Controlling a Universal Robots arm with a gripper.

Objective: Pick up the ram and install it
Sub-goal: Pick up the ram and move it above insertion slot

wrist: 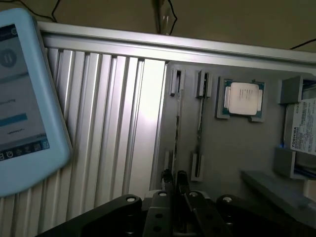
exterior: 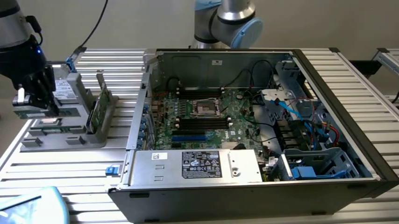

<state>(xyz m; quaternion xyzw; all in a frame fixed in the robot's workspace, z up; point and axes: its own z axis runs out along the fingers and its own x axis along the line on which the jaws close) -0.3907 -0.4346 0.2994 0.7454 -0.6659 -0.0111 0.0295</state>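
Note:
My gripper [exterior: 37, 103] hangs over the grey parts holder [exterior: 56, 139] at the exterior view's left, outside the computer case. A long dark-green ram [exterior: 48, 112] lies level right under its fingers, a little above the holder, and the gripper looks shut on it. In the wrist view the gripper [wrist: 174, 180] has its fingers pressed close together, with only a thin edge between them. Beyond them the holder [wrist: 232, 148] has two narrow slots [wrist: 177, 123]. The motherboard's black memory slots [exterior: 199, 122] lie inside the open case, well to the exterior view's right of the gripper.
The open computer case [exterior: 355, 140] takes up the middle of the slatted table. A green card [exterior: 100, 108] stands upright in the holder. A silver processor [wrist: 243, 98] and a drive [wrist: 302, 132] sit in it. A pale-blue tablet [wrist: 24, 98] lies nearby. An arm base [exterior: 224, 21] stands behind the case.

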